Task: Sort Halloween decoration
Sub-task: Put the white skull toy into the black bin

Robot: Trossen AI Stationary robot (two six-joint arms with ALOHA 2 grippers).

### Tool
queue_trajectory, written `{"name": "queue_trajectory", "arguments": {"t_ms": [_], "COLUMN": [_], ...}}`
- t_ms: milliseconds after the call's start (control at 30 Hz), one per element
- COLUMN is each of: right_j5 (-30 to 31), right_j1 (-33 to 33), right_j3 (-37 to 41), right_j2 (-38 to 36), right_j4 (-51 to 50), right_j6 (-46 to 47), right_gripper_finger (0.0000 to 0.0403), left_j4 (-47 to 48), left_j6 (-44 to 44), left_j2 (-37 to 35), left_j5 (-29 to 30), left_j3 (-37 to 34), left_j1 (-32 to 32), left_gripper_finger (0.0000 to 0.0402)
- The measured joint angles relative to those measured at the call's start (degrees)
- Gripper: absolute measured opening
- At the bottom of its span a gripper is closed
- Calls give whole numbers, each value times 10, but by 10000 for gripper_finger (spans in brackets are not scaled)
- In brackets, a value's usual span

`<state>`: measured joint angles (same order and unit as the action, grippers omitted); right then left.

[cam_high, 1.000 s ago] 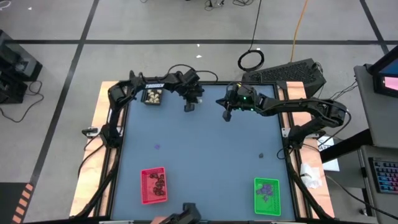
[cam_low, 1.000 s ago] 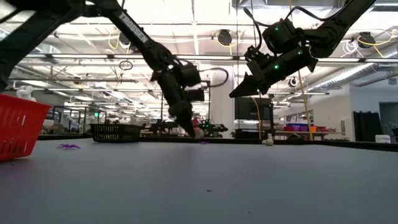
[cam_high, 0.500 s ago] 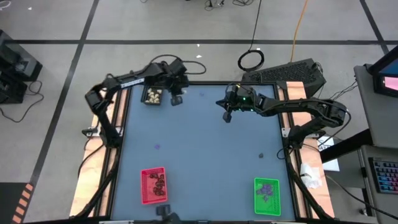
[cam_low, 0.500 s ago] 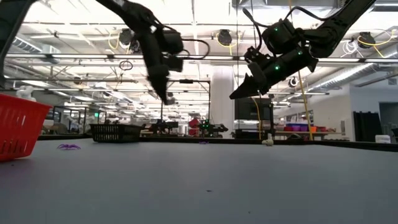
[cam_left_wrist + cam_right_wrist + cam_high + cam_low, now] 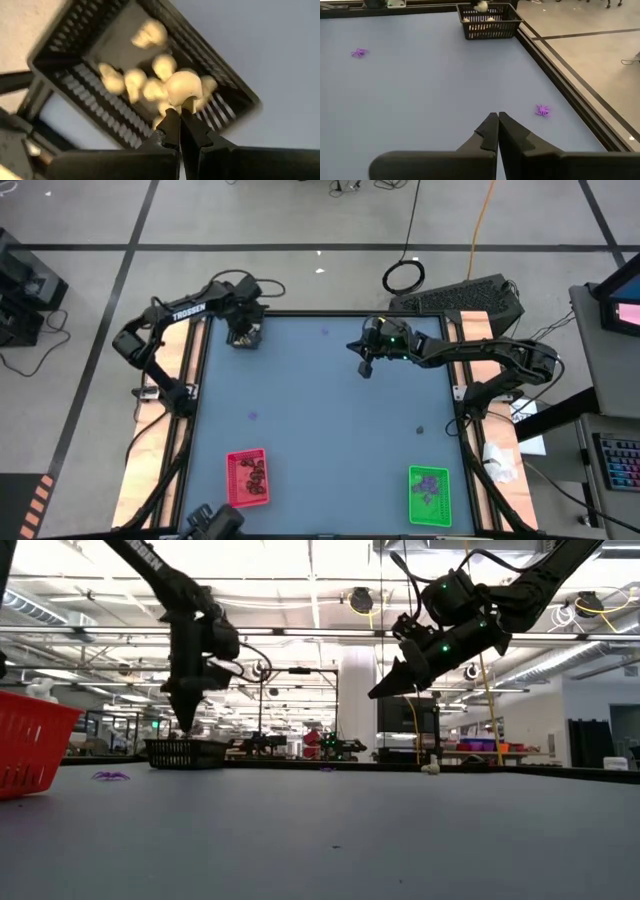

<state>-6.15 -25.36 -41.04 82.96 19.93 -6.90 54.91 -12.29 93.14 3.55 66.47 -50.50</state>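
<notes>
The black tray (image 5: 245,336) stands at the table's far left corner with several cream-white lumps (image 5: 135,80) in it. My left gripper (image 5: 244,330) hangs just above it, pointing down, shut on one more cream-white lump (image 5: 183,86). My right gripper (image 5: 366,369) hovers shut and empty above the far middle of the table, slanting down. Loose on the table lie a flat purple bit (image 5: 251,417) at mid-left, another purple bit (image 5: 542,110) by the far edge, and a black lump (image 5: 420,430) at the right. My left gripper pinches the cream-white lump by its lower edge (image 5: 181,103) between the two fingertips. The fingers (image 5: 186,720) come from above and point down. The lump is lifted clear, over the black tray's inside.
A red tray (image 5: 247,478) with dark lumps sits near the front left. A green tray (image 5: 429,494) with purple bits sits at the front right. Wooden side rails (image 5: 168,370) and cables border the grey tabletop (image 5: 330,440), whose middle is bare.
My left gripper has risen and swung from the far middle of the table toward the far left corner, rolling its wrist, and now hangs over the black tray. It has stayed shut and has carried the cream-white lump along. My right gripper has kept still.
</notes>
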Motion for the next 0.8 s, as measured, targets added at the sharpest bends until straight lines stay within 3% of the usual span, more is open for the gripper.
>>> {"name": "queue_trajectory", "arguments": {"t_ms": [567, 800], "right_j5": [0, 0], "right_j1": [0, 0], "right_j3": [0, 0], "right_j2": [0, 0], "right_j4": [16, 1], "right_j6": [-7, 1], "right_gripper_finger": [0, 15], "left_j4": [-109, -110], "left_j6": [15, 25], "left_j2": [15, 15], "left_j5": [-22, -20], "left_j3": [-41, -41], "left_j1": [-42, -42], "left_gripper_finger": [2, 66]}}
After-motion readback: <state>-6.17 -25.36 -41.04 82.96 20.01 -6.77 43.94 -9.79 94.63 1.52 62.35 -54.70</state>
